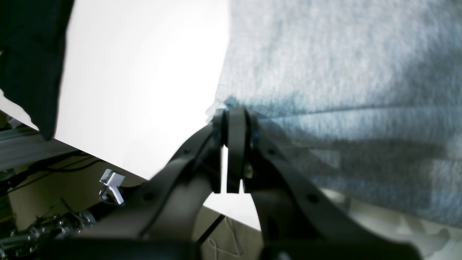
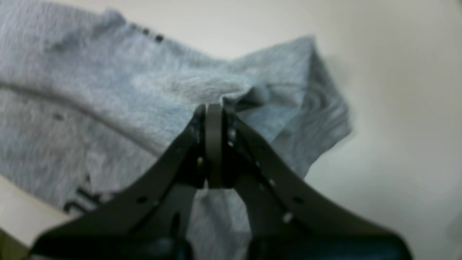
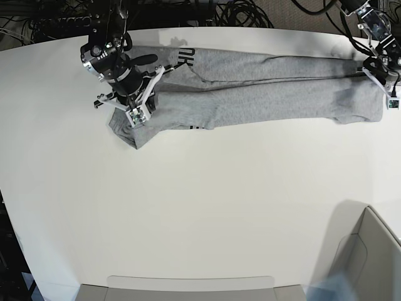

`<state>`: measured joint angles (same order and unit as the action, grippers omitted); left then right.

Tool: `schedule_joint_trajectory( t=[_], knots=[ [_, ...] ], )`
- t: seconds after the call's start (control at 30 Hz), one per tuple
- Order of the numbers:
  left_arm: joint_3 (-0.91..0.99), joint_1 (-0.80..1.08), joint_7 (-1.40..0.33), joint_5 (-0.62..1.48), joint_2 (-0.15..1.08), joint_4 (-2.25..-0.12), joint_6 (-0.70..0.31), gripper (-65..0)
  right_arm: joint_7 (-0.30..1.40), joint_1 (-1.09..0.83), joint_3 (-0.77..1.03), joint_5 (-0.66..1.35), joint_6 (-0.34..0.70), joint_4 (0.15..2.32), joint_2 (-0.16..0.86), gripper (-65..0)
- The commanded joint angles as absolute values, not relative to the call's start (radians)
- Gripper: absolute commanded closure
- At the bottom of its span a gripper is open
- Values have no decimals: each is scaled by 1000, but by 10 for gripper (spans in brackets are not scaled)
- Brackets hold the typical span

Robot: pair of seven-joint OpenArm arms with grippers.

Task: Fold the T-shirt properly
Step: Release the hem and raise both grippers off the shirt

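White table (image 3: pixel 200 207), T-shirt (image 3: pixel 263 94) full-length only from base view.

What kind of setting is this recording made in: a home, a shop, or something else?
Most likely a robotics lab bench, not a home. A white table holds the T-shirt and a grey bin, tangled black cables run behind its far edge, and metal framing shows beneath the tabletop.
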<state>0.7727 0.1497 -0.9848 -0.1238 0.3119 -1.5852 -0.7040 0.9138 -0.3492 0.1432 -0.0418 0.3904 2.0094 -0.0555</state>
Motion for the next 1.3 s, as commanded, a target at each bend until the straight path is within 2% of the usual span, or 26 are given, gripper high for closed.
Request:
schedule_joint_trajectory(
  t=[0.0, 0.37, 0.7, 0.77, 0.87, 0.97, 1.03, 1.13, 1.27],
  knots=[
    [777, 143, -969, -127, 326, -1603, -698, 0, 892, -355, 143, -35, 394, 2031, -54, 0],
    [777, 143, -969, -127, 321, -1601, -698, 0, 891, -481, 136, -39, 394, 2035, -77, 0],
    [777, 143, -969, -127, 321, -1601, -698, 0, 897, -493, 134, -41, 392, 2031, -77, 0],
    [777, 143, -969, -127, 321, -1601, -698, -44, 900, -495, 134, -42, 392, 2029, -77, 0],
    [777, 145, -969, -127, 321, -1603, -698, -171, 900, -498, 134, -42, 392, 2029, -77, -7],
    [785, 153, -969, -127, 321, -1607, -698, -300, 892, -506, 134, -41, 392, 2029, -77, -78],
    [786, 163, -967, -127, 321, -1639, -698, -333, 892, -506, 133, -39, 394, 2029, -74, -118],
    [788, 196, -967, -124, 320, -1735, -698, -339, 892, -504, 133, -36, 397, 2029, -71, -168],
    [785, 202, -970, -120, 320, -1804, -698, -374, 892, -501, 102, -36, 397, 2028, -68, -187]
  ],
)
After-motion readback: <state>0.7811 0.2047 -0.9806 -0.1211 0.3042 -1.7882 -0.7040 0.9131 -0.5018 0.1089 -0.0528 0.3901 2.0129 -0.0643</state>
